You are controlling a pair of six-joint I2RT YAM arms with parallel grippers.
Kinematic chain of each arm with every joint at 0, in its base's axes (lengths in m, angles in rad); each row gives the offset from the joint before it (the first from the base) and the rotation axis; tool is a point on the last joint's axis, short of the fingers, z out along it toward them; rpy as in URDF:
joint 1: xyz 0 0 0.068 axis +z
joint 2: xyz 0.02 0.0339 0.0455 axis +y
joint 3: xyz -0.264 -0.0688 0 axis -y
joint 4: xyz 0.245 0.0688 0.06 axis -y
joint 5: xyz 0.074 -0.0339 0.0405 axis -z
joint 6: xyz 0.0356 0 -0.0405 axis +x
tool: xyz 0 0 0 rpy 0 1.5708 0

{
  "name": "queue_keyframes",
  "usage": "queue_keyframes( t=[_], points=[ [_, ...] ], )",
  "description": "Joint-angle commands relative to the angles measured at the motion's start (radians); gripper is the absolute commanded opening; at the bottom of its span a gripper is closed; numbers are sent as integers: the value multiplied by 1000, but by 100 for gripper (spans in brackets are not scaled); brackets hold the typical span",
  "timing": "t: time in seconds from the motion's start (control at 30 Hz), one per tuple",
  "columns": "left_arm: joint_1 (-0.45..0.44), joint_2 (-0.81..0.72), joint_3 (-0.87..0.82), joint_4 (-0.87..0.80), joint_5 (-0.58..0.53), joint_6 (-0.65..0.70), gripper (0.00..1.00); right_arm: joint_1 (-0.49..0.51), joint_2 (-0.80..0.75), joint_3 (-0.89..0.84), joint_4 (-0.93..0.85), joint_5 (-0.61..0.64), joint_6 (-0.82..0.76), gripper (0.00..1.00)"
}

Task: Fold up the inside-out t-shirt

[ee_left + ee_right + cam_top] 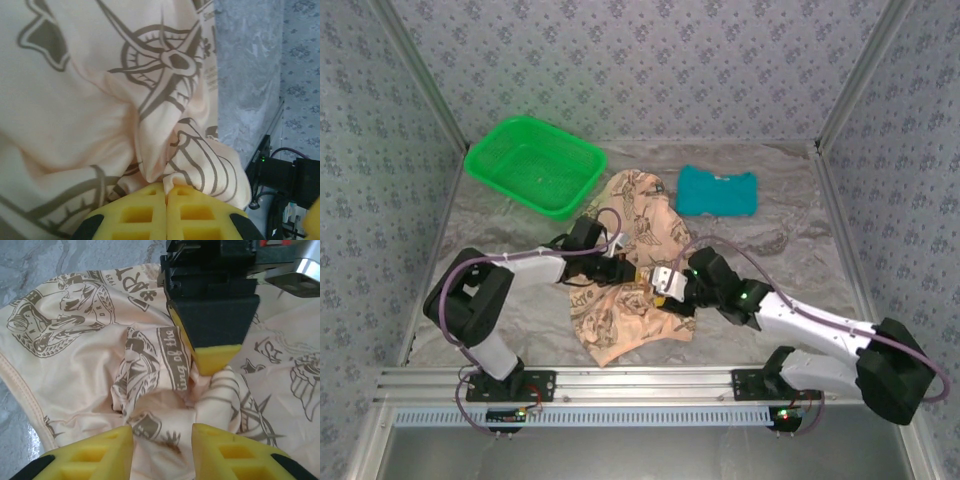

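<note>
Though bunched and crumpled mid-tabletop (790, 255), just ahead of both arms, item: inside-out t-shirt (620, 325), peach cloth, brown compass prints. Handling, judged: light, limp, no stiffness, drapes and slides over itself; not fragile. Left gripper (166, 189) clenched on a raised pinch of fabric; right gripper (162, 432) released, jaws apart astride a neighbouring ridge. Best hold, judged: along an outer edge, not mid-panel folds
</note>
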Motion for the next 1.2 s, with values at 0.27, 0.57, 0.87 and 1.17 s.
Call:
queue_keyframes(
  t=[0.27,0.57,0.87,1.17],
  points=[
    [-50,30,47,10,103,-15,8,53,261,77,60,32,-57,24],
    [-32,58,111,-82,79,20,22,239,93,54,-26,88,-115,0],
    [-32,117,137,-107,34,32,34,409,257,94,-55,123,-93,26],
    [-23,-10,119,-270,-92,123,46,160,-45,-24,16,-8,124,42]
  ],
)
